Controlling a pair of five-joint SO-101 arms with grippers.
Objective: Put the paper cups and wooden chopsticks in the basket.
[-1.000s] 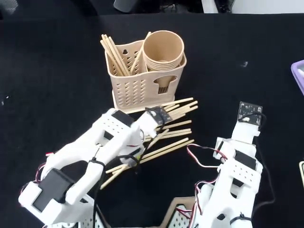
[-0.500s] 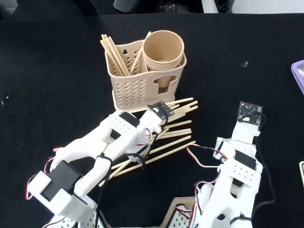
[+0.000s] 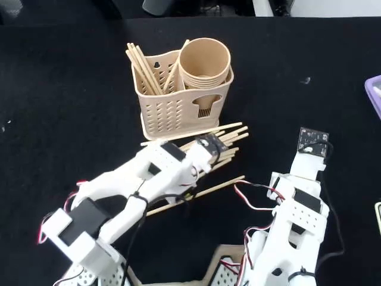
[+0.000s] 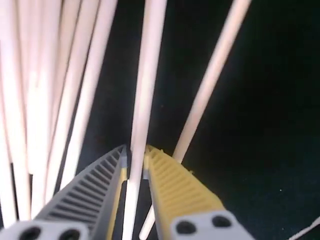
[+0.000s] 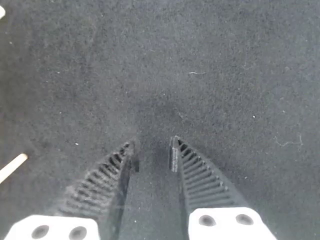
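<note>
Shifted forward over the loose wooden chopsticks (image 3: 229,134) beside the basket (image 3: 172,113), left gripper (image 4: 136,150) pinches one chopstick (image 4: 150,75); right gripper (image 5: 152,147) hovers slightly spread above the black table (image 5: 225,60)

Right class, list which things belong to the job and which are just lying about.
Job: basket, stacked paper cups, upright chopsticks, loose chopsticks beside it, chopstick between the left jaws.
Lying about: purple object off to the side.

Stacked paper cups (image 3: 204,59) stood in one compartment of the basket (image 3: 169,113), upright chopsticks (image 3: 143,65) in the other. The left gripper (image 3: 211,149) sat over loose chopsticks (image 3: 235,134) nearby, seemingly touching them.
</note>
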